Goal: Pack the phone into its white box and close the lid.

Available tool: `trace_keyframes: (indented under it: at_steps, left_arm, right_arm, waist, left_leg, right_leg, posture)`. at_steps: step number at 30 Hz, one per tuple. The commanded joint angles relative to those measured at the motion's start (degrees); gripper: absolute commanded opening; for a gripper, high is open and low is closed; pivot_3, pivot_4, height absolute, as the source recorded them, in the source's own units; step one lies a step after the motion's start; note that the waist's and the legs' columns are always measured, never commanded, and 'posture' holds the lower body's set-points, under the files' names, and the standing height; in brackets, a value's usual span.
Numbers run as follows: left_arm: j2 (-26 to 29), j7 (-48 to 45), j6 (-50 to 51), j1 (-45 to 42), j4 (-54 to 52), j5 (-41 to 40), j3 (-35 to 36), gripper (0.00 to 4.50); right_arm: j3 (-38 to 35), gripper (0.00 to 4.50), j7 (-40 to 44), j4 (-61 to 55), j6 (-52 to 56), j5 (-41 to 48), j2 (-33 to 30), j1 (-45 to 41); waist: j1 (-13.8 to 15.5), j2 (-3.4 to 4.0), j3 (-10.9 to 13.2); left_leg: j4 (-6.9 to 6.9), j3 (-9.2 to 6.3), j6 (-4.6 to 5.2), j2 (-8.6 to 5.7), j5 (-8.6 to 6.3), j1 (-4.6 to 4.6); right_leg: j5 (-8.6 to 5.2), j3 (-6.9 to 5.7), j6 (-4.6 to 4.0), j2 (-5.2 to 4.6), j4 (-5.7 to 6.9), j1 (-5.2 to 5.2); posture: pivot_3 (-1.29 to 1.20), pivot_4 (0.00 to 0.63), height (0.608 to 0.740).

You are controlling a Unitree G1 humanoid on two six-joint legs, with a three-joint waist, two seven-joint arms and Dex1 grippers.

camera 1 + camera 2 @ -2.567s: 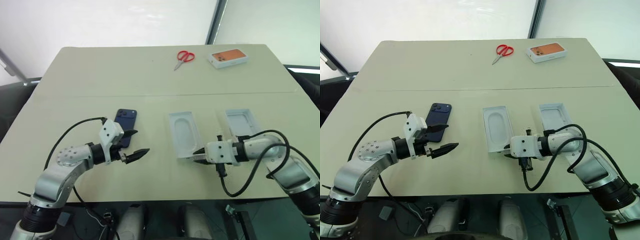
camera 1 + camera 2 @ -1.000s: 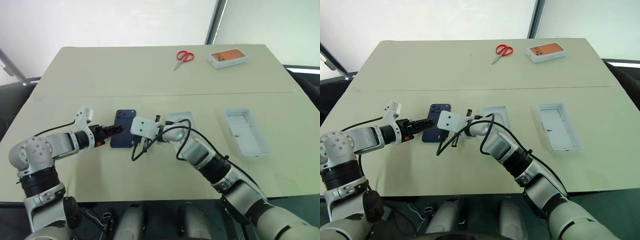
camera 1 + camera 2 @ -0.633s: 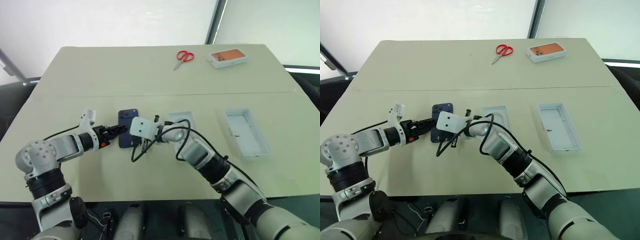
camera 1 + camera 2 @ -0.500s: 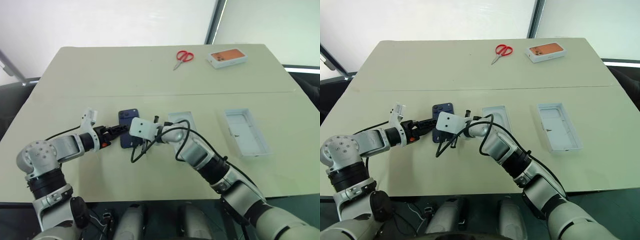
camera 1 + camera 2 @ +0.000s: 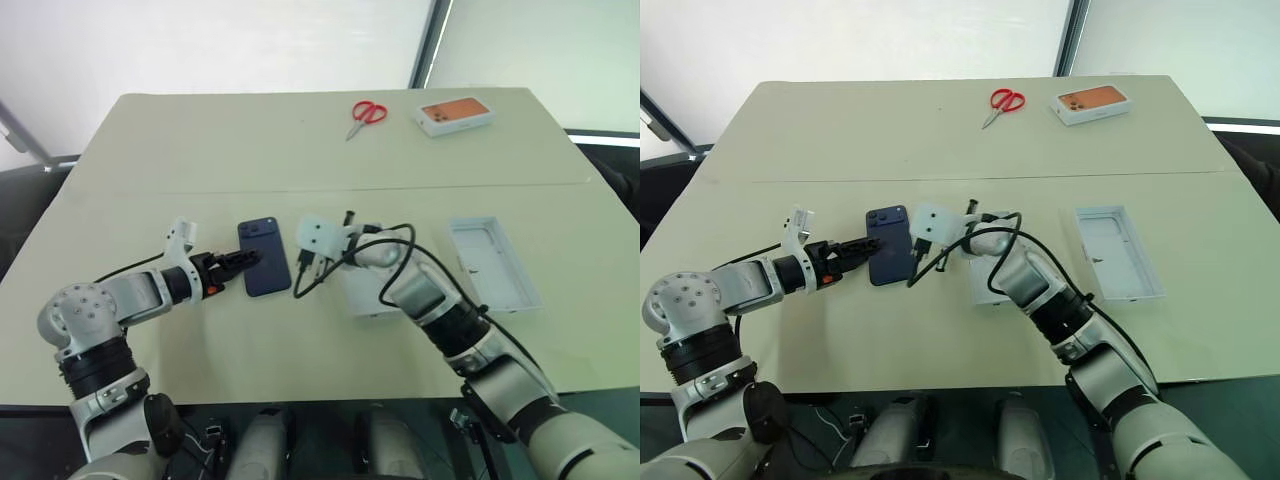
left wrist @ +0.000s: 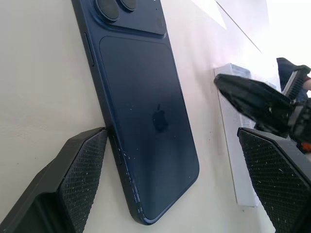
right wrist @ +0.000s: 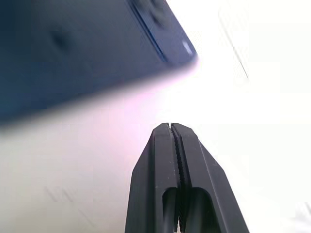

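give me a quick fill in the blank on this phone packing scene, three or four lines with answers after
1. The phone lies flat on the table with its ____ side facing up.
2. The left gripper has its fingers ____, set on either side of the phone's end.
3. The right gripper has its fingers ____ and holds nothing.
4. The scissors at the far side have ____ handles.

Missing words: back; open; shut; red
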Motion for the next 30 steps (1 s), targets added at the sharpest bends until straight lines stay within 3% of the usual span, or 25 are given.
trace_keyframes:
  at_steps: [1,14,30]
  left_arm:
    - [-0.7,0.3,0.5,0.2,-0.2,-0.6,-0.3,4.5]
    - [-2.0,1.6,0.5,0.7,-1.4,-2.3,0.0,4.5]
    - [-3.8,2.5,0.5,0.2,-2.6,-4.1,1.5,4.5]
  right_arm:
    - [0.4,0.05,-0.1,0.0,-2.4,-0.8,1.4,-0.3]
    - [2.8,0.05,1.7,5.4,-7.4,-1.7,6.7,-0.6]
    - [3.9,0.05,2.0,7.2,-10.1,-4.3,7.8,0.7]
  waist:
    - [0.0,0.0,0.0]
    - [0.1,0.0,0.0]
    - [0.0,-0.01,0.0]
  left_leg:
    - [0.0,0.0,0.0,0.0,0.0,0.0]
    - [0.01,0.0,-0.01,-0.01,0.0,0.0]
    - [0.01,0.0,-0.02,0.0,0.01,0.01]
  right_leg:
    - [0.0,0.0,0.0,0.0,0.0,0.0]
    - [0.0,0.0,0.0,-0.01,-0.01,0.02]
    - [0.0,0.0,0.0,0.0,-0.01,0.02]
  posture:
    - [0.0,0.15,0.697]
    - [0.0,0.15,0.697]
    - [0.0,0.15,0.697]
